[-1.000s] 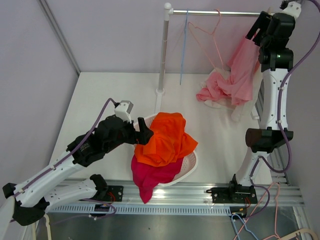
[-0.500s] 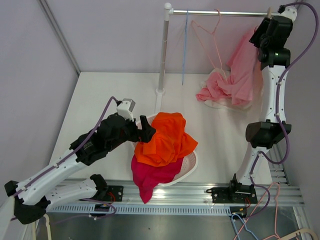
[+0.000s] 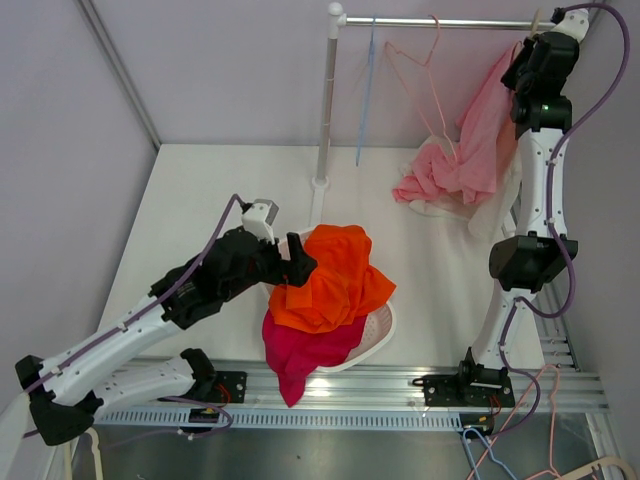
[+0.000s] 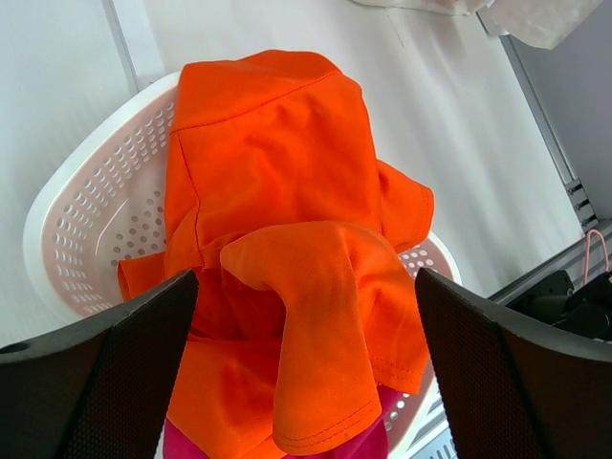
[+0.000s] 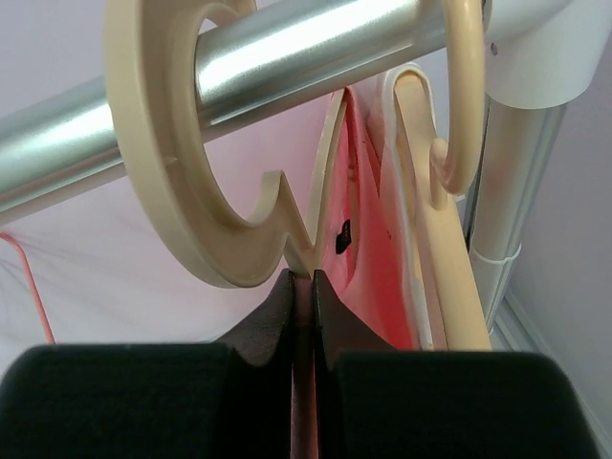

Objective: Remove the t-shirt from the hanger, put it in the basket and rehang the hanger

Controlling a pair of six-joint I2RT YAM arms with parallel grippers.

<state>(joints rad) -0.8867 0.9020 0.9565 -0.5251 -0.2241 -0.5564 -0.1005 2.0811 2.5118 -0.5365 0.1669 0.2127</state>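
Pink t-shirt (image 3: 480,140) hung on its hanger (image 5: 225,263) well beyond the basket (image 4: 57,201), to its right; the right gripper (image 5: 302,287) was pinched on the hanger's neck. Inside the basket, an orange shirt (image 4: 277,172) lay over a magenta one (image 3: 300,355). Above the basket, the left gripper (image 4: 306,277) hung with fingers apart.

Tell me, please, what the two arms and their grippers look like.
Both the left arm and the right arm have white tube-like links joined by black joints, with a lilac cable running along each. A small green light glows on the right arm's upper joint. The left gripper and right gripper are black; the left fingers carry finely dotted pads.
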